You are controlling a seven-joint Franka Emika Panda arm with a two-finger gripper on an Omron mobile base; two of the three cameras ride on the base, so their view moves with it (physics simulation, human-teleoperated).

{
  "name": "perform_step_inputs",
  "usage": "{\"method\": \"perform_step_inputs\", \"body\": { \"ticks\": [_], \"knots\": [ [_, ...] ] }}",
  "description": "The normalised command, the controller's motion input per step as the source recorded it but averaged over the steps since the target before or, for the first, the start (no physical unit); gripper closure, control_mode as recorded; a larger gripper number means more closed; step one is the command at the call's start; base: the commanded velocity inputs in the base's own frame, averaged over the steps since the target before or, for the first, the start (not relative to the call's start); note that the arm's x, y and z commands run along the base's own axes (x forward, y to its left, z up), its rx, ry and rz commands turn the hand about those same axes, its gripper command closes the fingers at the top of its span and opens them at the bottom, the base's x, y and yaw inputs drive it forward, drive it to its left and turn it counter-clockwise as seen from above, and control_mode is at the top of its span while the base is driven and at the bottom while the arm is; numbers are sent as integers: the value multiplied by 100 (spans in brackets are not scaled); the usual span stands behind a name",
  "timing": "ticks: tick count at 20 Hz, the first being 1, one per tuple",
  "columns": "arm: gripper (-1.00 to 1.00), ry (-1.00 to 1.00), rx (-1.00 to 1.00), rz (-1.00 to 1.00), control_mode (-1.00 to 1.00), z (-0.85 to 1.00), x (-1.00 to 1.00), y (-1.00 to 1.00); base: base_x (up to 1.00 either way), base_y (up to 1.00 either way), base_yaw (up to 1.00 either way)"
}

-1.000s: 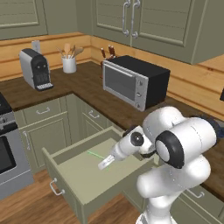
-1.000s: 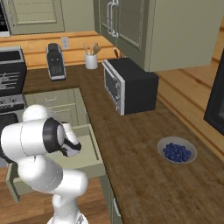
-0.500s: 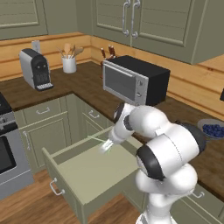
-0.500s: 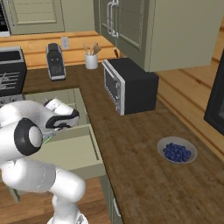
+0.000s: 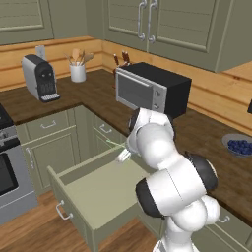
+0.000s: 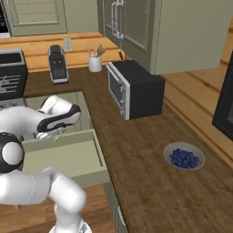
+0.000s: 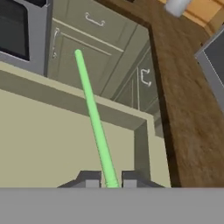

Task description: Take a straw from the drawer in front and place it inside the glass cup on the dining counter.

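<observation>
One straw point(image 7: 94, 120), thin and green, now sits clamped between the tips of the tool point(image 7: 109, 180) and has risen clear of the open drawer point(image 5: 103, 189) near its back right corner, so the carry toward the cup should come next.

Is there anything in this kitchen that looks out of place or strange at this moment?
Only the drawer stands out: it is pulled fully open below the counter. The gripper is shut on a thin green straw, which points out over the drawer. Nothing looks spilled, tipped or broken.
</observation>
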Motion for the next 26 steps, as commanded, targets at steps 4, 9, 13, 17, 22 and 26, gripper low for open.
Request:
{"method": "perform_step_inputs", "body": {
  "ticks": [4, 9, 13, 17, 22, 26],
  "knots": [
    [100, 11, 0, -3, -100, 100, 0, 0, 0, 0, 0],
    [100, 13, 0, 0, -100, 100, -26, -3, 0, 0, 0],
    [100, 24, 0, 0, -100, 100, -43, -11, 0, 0, 0],
    [100, 29, 7, 0, -100, 100, -24, -4, 0, 0, 0],
    [100, 27, 11, 0, -100, 100, -3, 0, 0, 0, 0],
    [100, 23, 13, 0, -100, 100, -4, 0, 0, 0, 0]
  ]
}}
